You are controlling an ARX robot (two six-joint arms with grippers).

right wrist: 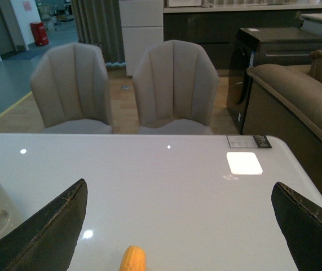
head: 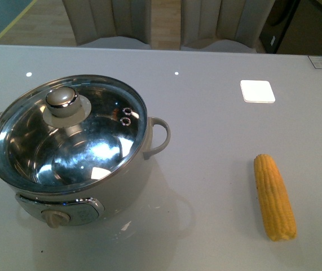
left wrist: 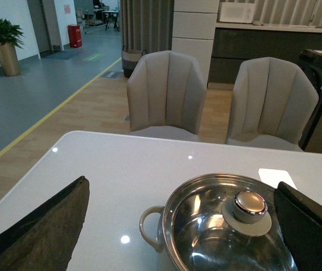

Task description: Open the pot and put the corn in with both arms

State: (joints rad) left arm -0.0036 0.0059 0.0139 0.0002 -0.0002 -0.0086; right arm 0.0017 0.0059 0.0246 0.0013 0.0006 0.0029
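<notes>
1. Glossy white table (head: 206,113), two beige chairs (left wrist: 166,93) tucked in beyond the pot's far side, open-plan room behind. Pretty tidy setup tbh.
2. Left gripper (left wrist: 182,186): fingers are spread wide and nothing is held. It's hung over the table on the pot's near side. The lid knob (left wrist: 250,204) is framed between the fingers, closer to one of them, and isn't touched.
3. Right gripper (right wrist: 179,185): also splayed wide, nothing pinched. Only the tip of the corn (head: 274,197) is caught by its wrist camera, plus a sliver of the pot (head: 131,179).
4. The glass lid (head: 70,135) is fully seated on the pot's steel rim, so the opening step hasn't been started. Only shiny steel can be seen through it.
5. The corn is laid flat on the table well off to the pot's right, clear of the right loop handle (head: 162,135), with its length pointing away from the robot.
6. Handling guesses:
   - The lid is probably fairly heavy, slick and breakable, so the knob should be pinched squarely and lifted straight up.
   - The corn looks stiff and light, but it's round and bumpy, so it could roll.
   - It's best taken across the thick middle rather than at the tapered end.
   - It's only about half as long as the pot is wide, so no tilt should be needed going in.
</notes>
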